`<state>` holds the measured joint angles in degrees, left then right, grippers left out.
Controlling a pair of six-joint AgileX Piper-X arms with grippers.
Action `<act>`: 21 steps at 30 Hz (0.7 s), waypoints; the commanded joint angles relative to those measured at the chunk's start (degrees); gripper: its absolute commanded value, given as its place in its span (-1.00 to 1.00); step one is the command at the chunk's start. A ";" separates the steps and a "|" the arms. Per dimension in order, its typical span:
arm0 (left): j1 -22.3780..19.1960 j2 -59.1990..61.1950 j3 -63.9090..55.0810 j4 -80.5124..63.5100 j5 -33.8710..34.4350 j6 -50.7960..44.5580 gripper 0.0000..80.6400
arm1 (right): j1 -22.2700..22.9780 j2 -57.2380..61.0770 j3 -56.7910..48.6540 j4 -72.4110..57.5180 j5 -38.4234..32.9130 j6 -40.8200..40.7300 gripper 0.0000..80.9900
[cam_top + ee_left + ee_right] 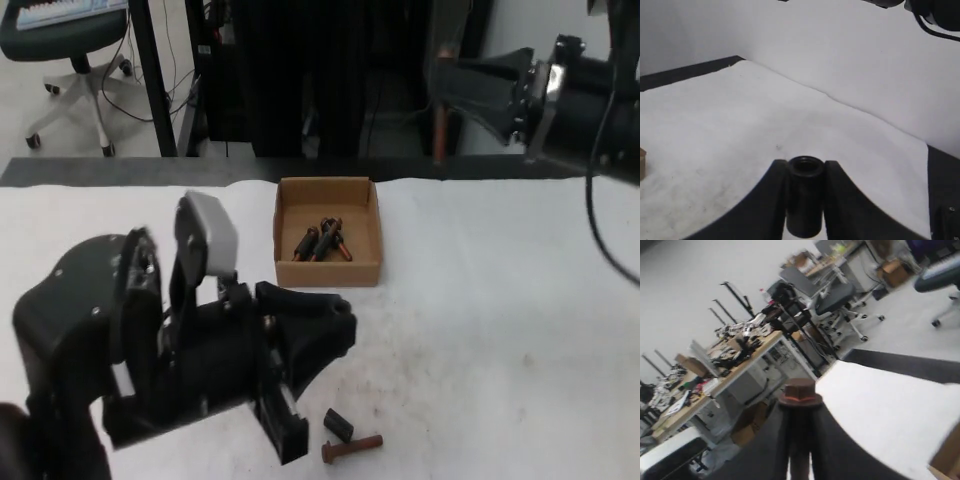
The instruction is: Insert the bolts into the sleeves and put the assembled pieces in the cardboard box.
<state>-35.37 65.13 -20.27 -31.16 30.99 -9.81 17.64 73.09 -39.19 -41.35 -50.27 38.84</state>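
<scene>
Gripping a black sleeve (804, 205), the left gripper (805, 172) sits near-left; the right gripper (800, 415) clamps a bolt (800, 390) far right, beyond the cardboard box (328, 272) of assembled pieces (322, 242).

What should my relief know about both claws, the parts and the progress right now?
Left claw: shut on a black sleeve.
Right claw: shut on a bolt, held high.
Cardboard box: several assembled pieces inside.
Near edge of bench: one loose sleeve beside one loose bolt.
Left to do: join the held pair, box it, then the loose pair.
</scene>
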 commanded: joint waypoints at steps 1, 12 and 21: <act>0.90 -0.55 0.16 -2.13 2.53 5.17 -1.00 | 0.97 -1.00 0.80 -6.39 -0.54 1.77 -0.98; 3.20 -0.55 0.13 -0.56 2.35 17.22 -1.00 | 11.79 -1.00 4.68 -10.04 1.32 -2.88 -0.98; 7.77 2.74 -1.74 23.78 -18.07 26.55 -1.00 | 11.50 -1.00 5.46 -9.88 2.81 -2.87 -0.98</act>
<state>-28.41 66.55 -20.46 -12.28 17.02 17.08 29.23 73.01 -33.69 -50.69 -47.90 36.47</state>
